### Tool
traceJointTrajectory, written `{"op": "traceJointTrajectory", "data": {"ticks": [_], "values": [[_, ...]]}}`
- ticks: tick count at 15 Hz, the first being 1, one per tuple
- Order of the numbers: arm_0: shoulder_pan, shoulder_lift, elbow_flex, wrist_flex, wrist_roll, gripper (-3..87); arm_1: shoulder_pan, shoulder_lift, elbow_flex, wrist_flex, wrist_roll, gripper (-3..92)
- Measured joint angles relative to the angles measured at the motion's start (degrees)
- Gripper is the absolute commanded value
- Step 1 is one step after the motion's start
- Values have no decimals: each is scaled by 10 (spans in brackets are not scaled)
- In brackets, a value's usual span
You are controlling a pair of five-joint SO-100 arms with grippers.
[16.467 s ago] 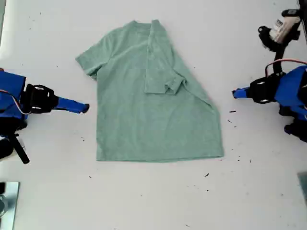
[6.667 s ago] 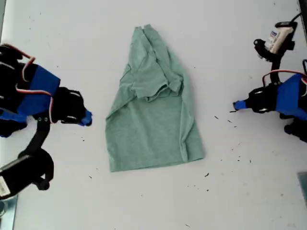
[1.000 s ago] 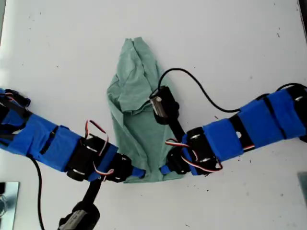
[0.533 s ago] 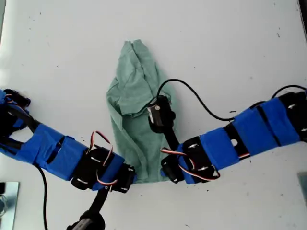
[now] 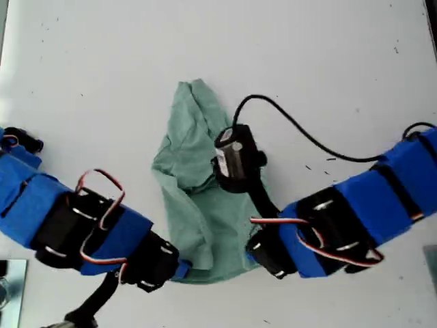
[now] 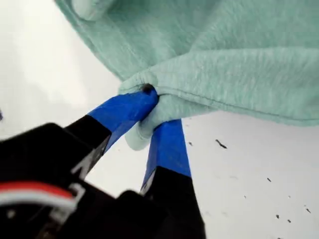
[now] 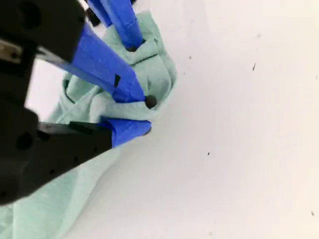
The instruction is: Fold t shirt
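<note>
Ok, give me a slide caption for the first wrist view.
My first hand pinches a bunched hem corner of the green t-shirt.

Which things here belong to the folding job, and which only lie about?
Job: t shirt; my first end effector, shut on its hem; my second end effector.
Lying about: dark specks on the table; grey object at the exterior view's lower-left edge.
</note>
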Motion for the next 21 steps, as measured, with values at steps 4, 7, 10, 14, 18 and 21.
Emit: {"op": "traceJointTrajectory", "data": {"ticks": [4, 7, 10, 14, 18, 21], "values": [[21, 4, 0, -20, 3, -3, -5, 9, 0, -20, -5, -2], [25, 18, 9, -23, 2, -3, 8, 25, 17, -27, -39, -2], [-84, 119, 94, 67, 43, -3, 149, 37, 21, -35, -170, -2], [-336, 252, 223, 66, 162, 61, 352, 36, 21, -103, -290, 84], [-351, 346, 274, 28, 203, 350, 368, 35, 21, -125, -356, 410], [-526, 483, 446, -18, 258, 344, 475, 35, 21, -128, -371, 475]]}}
